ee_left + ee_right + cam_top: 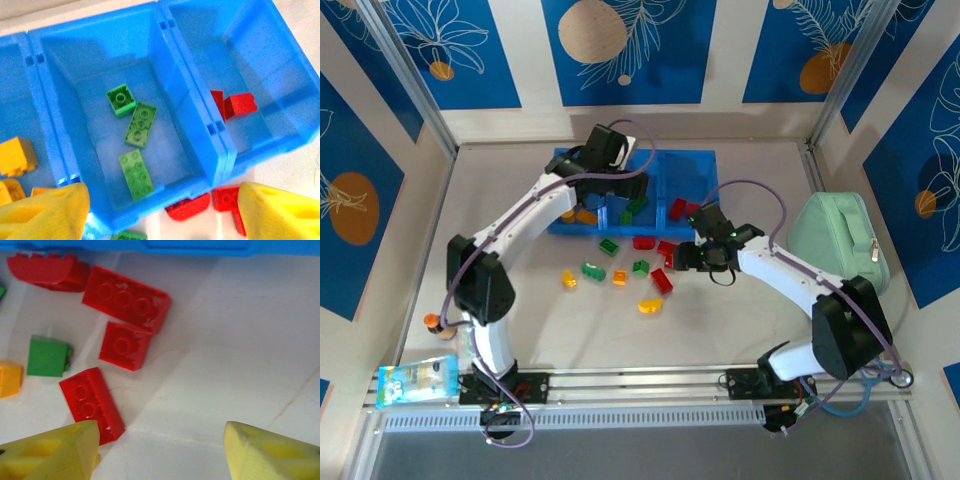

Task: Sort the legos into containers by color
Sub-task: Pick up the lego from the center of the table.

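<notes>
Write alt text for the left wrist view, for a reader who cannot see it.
Looking down into a blue tray: three green bricks lie in the middle compartment, red bricks in the right one, yellow-orange bricks in the left. The left gripper hangs open above the tray's near wall, holding nothing.

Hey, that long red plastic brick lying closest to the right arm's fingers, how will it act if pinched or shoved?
The long red plastic brick looks rigid and hard-edged, so it should keep its shape when pinched. It lies flat, studs down, so it will probably slide, not roll, on the smooth pale table. Its glossy sides might slip.
</notes>
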Available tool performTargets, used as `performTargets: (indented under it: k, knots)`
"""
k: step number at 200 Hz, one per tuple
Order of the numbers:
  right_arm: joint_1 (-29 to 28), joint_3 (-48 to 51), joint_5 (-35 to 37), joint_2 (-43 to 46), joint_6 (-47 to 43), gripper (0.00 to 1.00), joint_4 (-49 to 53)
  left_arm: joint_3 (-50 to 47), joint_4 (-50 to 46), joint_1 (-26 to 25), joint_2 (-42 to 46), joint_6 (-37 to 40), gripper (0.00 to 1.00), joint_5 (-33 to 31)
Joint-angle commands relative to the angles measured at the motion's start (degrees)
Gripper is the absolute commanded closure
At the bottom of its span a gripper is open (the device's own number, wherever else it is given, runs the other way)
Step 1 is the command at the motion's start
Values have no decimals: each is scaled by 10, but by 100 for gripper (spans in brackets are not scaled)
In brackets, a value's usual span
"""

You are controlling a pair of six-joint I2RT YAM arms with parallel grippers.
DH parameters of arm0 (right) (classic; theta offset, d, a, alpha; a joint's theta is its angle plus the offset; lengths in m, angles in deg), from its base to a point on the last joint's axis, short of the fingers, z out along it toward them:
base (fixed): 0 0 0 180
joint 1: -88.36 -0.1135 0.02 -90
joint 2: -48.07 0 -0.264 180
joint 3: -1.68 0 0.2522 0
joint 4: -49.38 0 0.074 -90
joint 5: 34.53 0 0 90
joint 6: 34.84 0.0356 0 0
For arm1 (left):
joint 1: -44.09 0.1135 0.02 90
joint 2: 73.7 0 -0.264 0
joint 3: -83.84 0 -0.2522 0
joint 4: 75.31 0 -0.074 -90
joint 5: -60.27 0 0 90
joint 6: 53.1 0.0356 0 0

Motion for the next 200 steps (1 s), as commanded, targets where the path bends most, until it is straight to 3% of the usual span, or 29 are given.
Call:
performTargets:
  k: [1, 102, 135, 174, 200]
  knots:
    - [-29, -34, -7, -29, -32, 32, 0, -82, 33, -3, 52, -18, 23, 4]
    - [-104, -125, 30, -203, -49, 39, 69, -499, 127, -2, 281, -122, 24, -35]
    - [-120, -129, 33, -231, -46, 45, 74, -557, 135, -2, 316, -143, 24, -41]
    - [-128, -145, 54, -232, -35, 67, 91, -568, 134, -2, 324, -144, 24, -50]
    - [-128, -169, 74, -203, -36, 73, 116, -568, 133, 0, 325, -141, 25, -55]
